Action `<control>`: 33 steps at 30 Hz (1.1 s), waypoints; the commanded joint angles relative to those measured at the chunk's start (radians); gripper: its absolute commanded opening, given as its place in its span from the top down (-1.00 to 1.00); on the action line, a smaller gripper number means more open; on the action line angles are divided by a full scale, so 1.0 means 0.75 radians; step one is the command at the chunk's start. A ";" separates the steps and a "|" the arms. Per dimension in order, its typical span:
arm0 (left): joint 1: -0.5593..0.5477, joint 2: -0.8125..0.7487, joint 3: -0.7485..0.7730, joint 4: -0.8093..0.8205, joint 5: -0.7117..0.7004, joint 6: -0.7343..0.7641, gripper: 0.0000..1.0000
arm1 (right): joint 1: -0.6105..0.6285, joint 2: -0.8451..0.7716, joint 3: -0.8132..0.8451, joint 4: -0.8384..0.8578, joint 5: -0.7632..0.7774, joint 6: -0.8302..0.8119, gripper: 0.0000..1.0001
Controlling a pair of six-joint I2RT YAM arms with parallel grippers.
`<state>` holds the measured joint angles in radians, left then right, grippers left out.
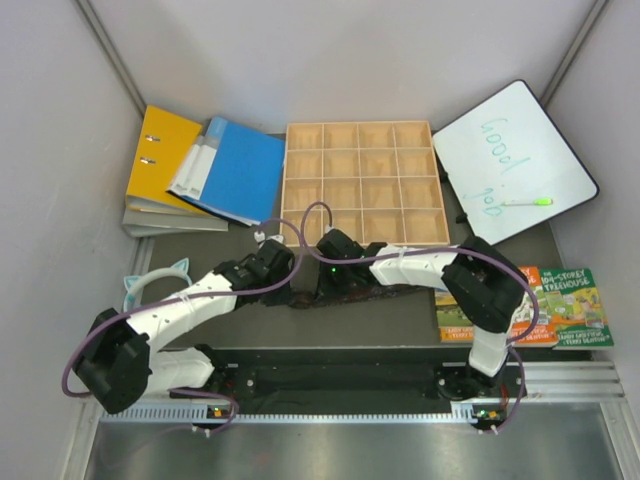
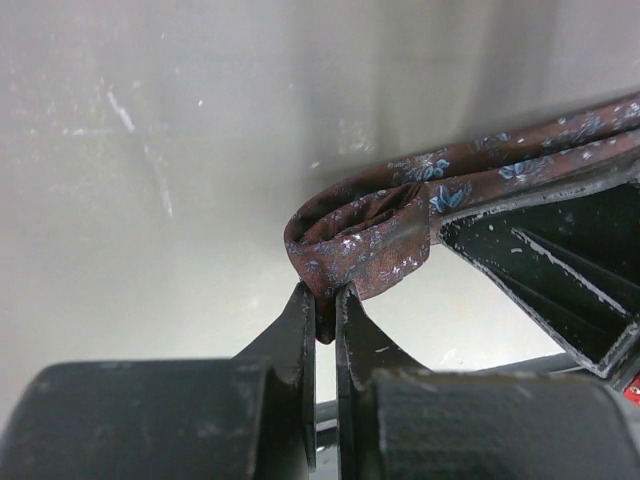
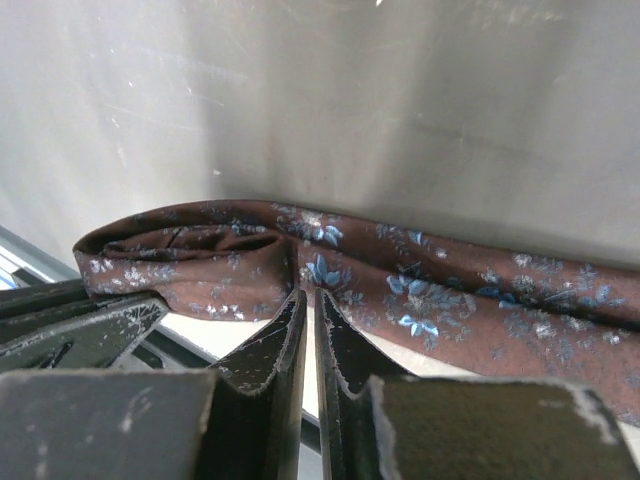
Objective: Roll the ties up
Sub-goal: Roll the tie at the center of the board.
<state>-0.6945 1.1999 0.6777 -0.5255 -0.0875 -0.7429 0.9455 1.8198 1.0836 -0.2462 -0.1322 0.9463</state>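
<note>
Black fingers of the left gripper (image 2: 322, 300) fill the bottom of the left wrist view, closed to a thin slit and pinching the folded end of the tie (image 2: 370, 235), whose brown cloth with small blue flowers loops up and runs off toward the upper right of the frame. At the bottom of the right wrist view, the right gripper (image 3: 305, 300) has its fingers drawn almost together with the tips at the near edge of the same tie, just right of the fold; whether any cloth is caught between them cannot be told. From above, the tie lies as a dark strip across the middle of the frame on the dark mat (image 1: 260, 325), with both arms reaching in over its left end. Behind it sits a wooden divided tray (image 1: 360, 180), with a whiteboard (image 1: 515, 160) at upper right, binders (image 1: 200, 170) at upper left, and books (image 1: 555, 305) at right.
</note>
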 commanded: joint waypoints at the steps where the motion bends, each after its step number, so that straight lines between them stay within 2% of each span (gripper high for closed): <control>1: 0.001 -0.015 0.062 -0.060 -0.002 0.046 1.00 | 0.028 0.038 0.081 0.048 -0.030 0.029 0.83; 18: -0.056 0.132 0.221 -0.081 0.070 0.031 0.99 | 0.050 0.126 0.110 0.181 -0.114 0.074 0.83; 28: -0.137 0.247 0.319 -0.095 0.047 0.001 0.96 | 0.048 0.102 0.104 0.165 -0.110 0.062 0.83; 33: -0.170 0.325 0.330 -0.089 0.015 -0.024 0.96 | 0.046 0.083 0.104 0.085 -0.077 0.033 0.81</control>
<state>-0.7887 1.4002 0.8890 -0.6292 -0.0872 -0.7307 0.9581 1.9022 1.1225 -0.1825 -0.1963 0.9977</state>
